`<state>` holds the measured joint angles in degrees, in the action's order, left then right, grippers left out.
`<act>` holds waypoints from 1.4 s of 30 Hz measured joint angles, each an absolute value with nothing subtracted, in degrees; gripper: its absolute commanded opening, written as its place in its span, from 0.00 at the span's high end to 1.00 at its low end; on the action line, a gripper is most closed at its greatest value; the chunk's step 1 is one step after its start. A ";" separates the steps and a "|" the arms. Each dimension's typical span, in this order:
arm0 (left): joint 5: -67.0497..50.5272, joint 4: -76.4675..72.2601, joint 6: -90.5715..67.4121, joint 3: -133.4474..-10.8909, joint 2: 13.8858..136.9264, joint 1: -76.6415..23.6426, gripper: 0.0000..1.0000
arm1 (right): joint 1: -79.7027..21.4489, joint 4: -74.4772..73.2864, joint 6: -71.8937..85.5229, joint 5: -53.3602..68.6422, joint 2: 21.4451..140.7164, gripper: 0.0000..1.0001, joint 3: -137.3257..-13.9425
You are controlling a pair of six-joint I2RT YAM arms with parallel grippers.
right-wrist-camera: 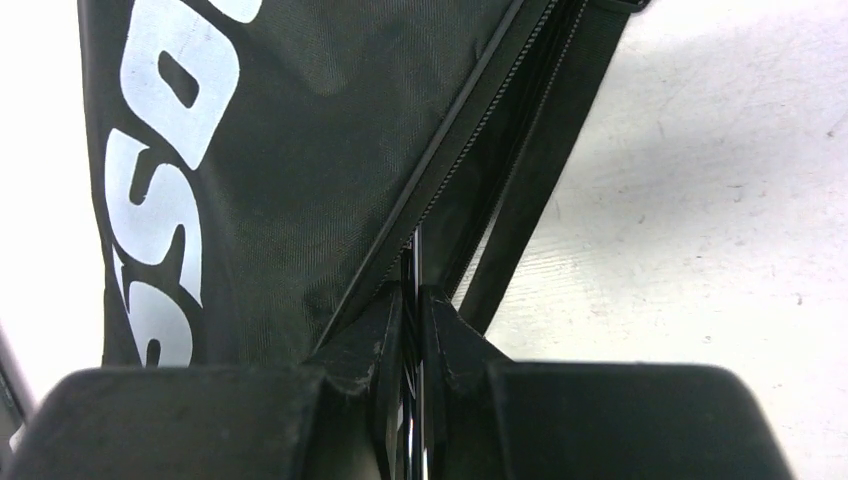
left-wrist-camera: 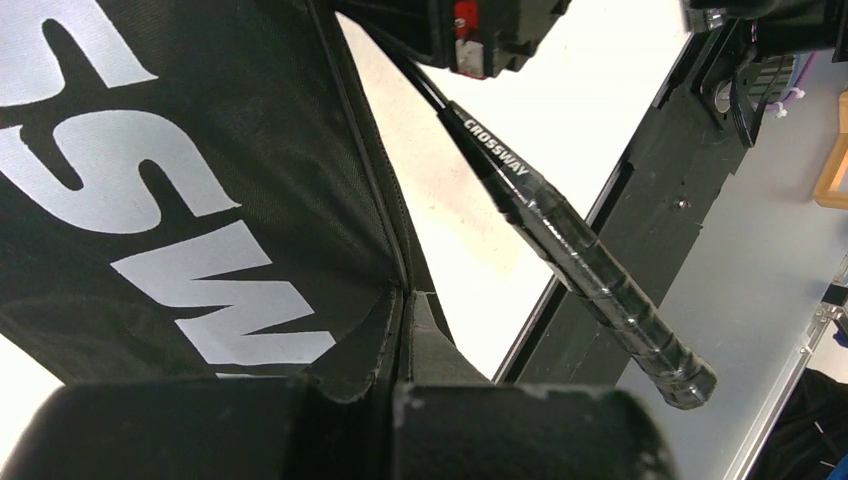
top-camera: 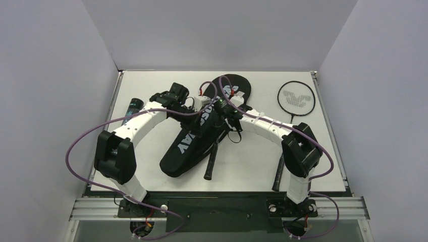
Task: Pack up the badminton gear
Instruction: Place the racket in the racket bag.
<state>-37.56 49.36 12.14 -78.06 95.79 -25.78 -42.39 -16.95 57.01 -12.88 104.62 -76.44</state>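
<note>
Top external view: the tube (top-camera: 134,107) lies far left. The left gripper (left-wrist-camera: 405,297) is pinched tight on the edge of the bag (top-camera: 186,143) at centre; the right gripper (right-wrist-camera: 412,295) is clamped on the shaft of 1 racket (left-wrist-camera: 560,235). Best hold the mouth lifted and slide straight in. The other racket (top-camera: 296,98) lies far right.

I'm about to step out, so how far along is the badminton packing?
Nothing is fully packed yet. In hand: left tool pinches the bag edge, right tool grips one racket, head inside, handle out. Left: the other racket, the tube, then zipping.
</note>
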 measured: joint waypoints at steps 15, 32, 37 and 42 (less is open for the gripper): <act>-38.09 49.25 15.07 -78.59 95.26 -25.78 1.00 | -42.30 -14.66 60.29 -12.14 108.68 1.00 -78.13; -38.35 50.43 15.64 -73.73 95.68 -27.20 1.00 | -39.42 0.60 65.52 -5.56 106.50 0.54 -69.14; -37.95 49.80 15.42 -73.73 97.12 -26.83 1.00 | -37.10 -0.91 62.96 -4.71 98.37 0.55 -62.13; -36.14 48.31 15.27 -73.28 97.43 -26.61 0.69 | -31.44 -6.85 57.43 -9.02 91.31 0.53 -61.23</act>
<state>-36.14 48.31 15.27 -73.28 97.43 -26.61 -31.44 -6.85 57.43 -9.02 91.31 -61.23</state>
